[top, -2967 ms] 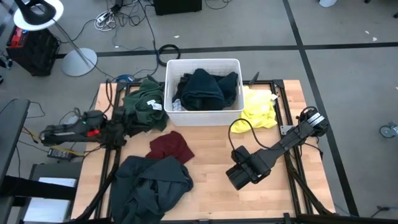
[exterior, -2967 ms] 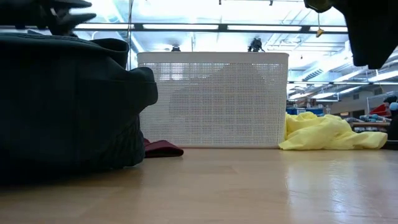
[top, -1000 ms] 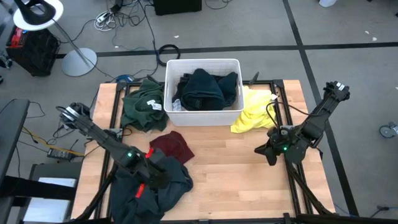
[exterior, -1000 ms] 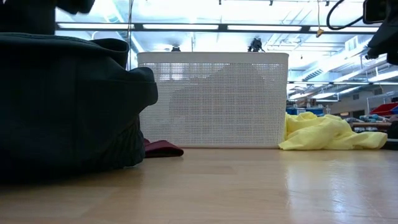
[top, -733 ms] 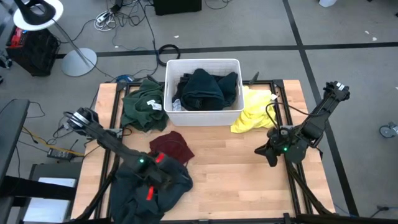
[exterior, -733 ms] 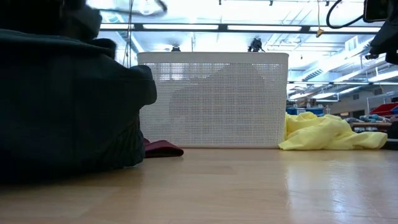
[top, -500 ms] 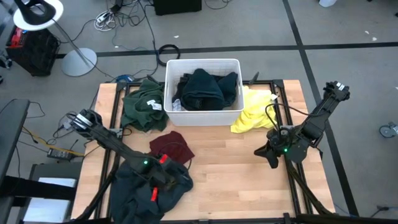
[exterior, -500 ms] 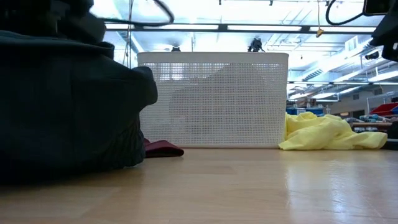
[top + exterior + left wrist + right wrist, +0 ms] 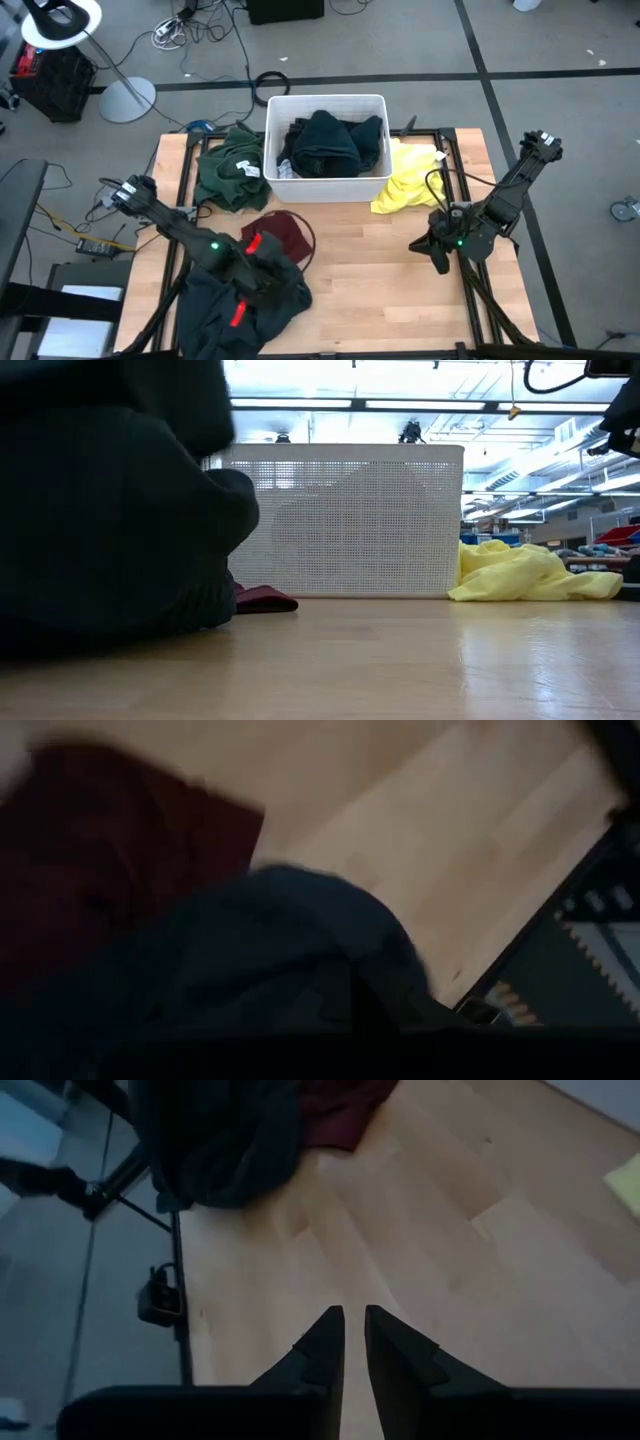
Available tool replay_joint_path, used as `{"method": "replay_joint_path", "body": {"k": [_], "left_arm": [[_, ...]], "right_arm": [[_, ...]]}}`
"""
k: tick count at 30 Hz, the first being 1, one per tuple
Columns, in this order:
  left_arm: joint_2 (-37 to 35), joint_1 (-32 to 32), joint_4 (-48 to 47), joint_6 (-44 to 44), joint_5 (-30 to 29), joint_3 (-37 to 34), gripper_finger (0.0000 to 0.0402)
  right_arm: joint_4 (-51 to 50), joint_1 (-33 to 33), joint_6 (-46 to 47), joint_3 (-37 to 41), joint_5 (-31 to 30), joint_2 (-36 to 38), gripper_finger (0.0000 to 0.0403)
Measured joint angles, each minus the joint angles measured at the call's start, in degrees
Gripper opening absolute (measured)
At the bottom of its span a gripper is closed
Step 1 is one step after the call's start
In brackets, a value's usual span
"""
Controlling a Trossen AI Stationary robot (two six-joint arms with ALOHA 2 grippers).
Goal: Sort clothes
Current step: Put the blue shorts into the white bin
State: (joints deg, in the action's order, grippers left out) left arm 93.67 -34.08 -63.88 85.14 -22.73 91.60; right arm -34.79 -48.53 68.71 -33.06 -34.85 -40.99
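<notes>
The dark grey-green jacket (image 9: 235, 305) lies heaped at the table's near left and fills the left of the low view (image 9: 100, 510). My left gripper (image 9: 255, 277) is down on its far right part and shut on it. Beside it a maroon piece (image 9: 290, 235) lies flat on the wood. A green top (image 9: 228, 172) lies left of the white tub (image 9: 372, 185), which holds dark clothes (image 9: 330, 140). A yellow piece (image 9: 415, 180) lies right of the tub. My right gripper (image 9: 354, 1325) hovers slightly open at the right, holding nothing. My left gripper holds the jacket by a bunch of its upper folds (image 9: 265, 288), coming from above at a slant. The gripper's body and the cloth (image 9: 280, 960) hide the fingertips. The gripped part is drawn up; the rest of the jacket stays heaped on the table.
Bare wood (image 9: 370, 290) stretches between the jacket and my right gripper. The tub stands at the far middle edge. Black frame rails (image 9: 180, 260) run along the table's left and right sides. A loose cable loops over the maroon piece.
My left gripper went down onto the jacket's far right part and has since risen, moving a little toward the far edge. The jacket's top is pulled up with it, standing higher in the low view, while its bulk stays on the table.
</notes>
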Motion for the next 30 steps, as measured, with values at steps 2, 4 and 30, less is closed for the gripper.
{"method": "replay_joint_path", "body": {"k": [2,4,30], "left_arm": [[0.0,-0.1,-3.5,-1.5,-3.2,4.6,0.0001],[0.0,-0.1,-5.9,-3.1,-5.5,8.7,0.0001],[0.0,10.4,0.2,-49.7,-13.1,41.6,0.0000]], "right_arm": [[0.0,0.0,-2.9,0.0,0.0,-0.2,0.0046],[0.0,0.0,-4.6,0.0,0.0,-0.3,0.0046],[0.0,0.4,-1.2,0.0,-0.1,-10.3,0.0045]]}}
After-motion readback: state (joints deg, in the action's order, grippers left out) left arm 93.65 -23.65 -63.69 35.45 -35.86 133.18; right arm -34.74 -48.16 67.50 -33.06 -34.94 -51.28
